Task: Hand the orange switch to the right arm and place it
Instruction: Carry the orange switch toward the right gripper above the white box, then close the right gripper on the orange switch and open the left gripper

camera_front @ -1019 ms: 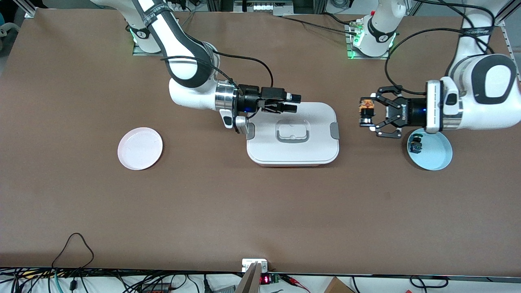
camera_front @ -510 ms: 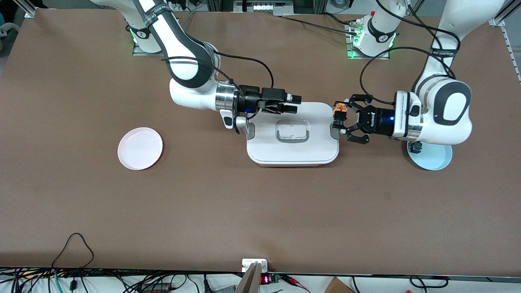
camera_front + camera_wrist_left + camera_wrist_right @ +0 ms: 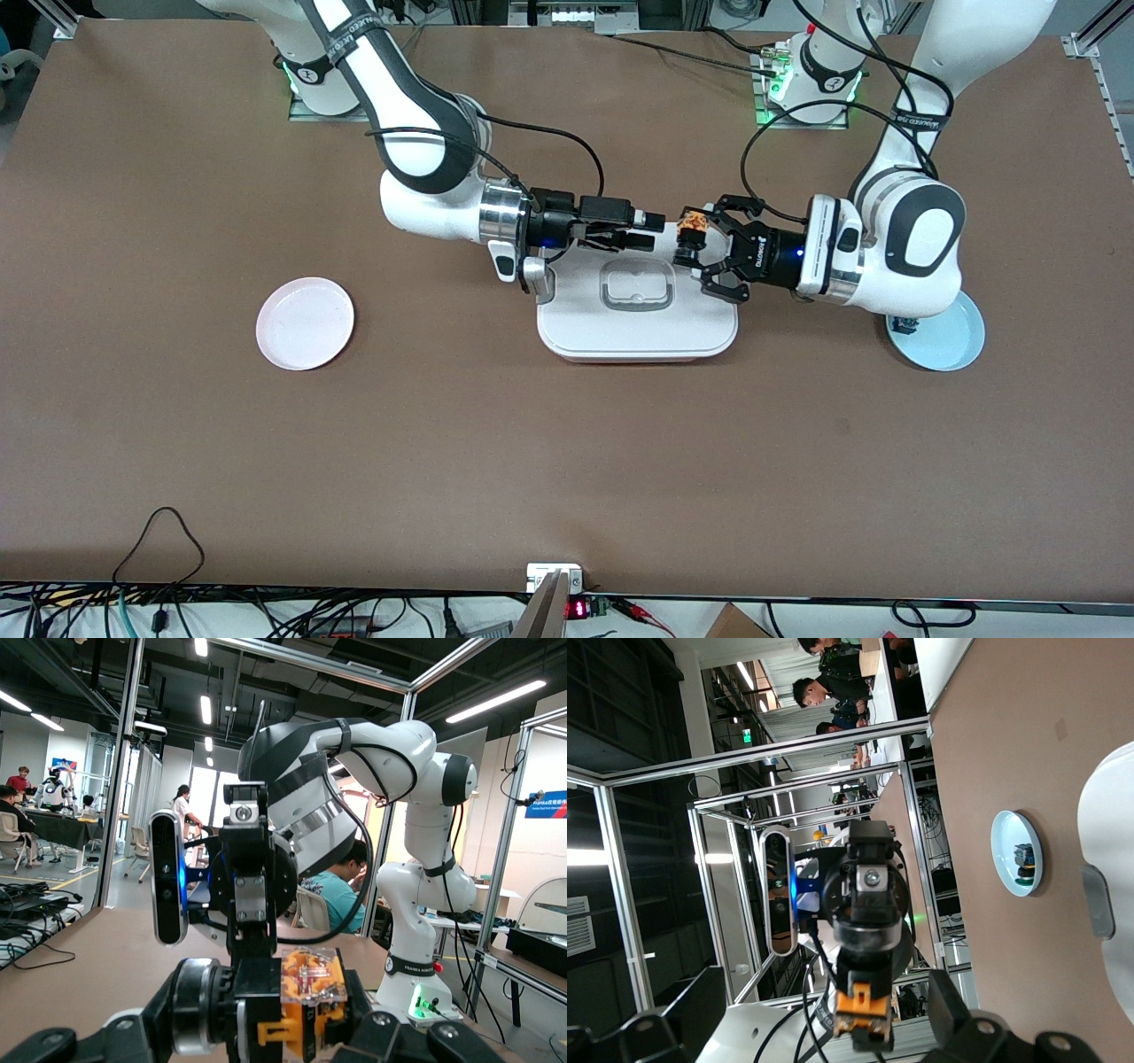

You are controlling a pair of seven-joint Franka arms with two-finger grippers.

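Left gripper [image 3: 689, 244] clamped on the orange switch [image 3: 692, 227], held in the air over the white lidded box [image 3: 638, 332] at mid-table, pointing toward 9 o'clock in the front view. Right gripper [image 3: 651, 230] with fingers apart, hovering over the same box just at 9 o'clock of the switch, not touching it. Pink plate [image 3: 305, 322] toward the right arm's end, blue plate [image 3: 952, 341] with a small teal-topped piece [image 3: 904, 325] toward the left arm's end
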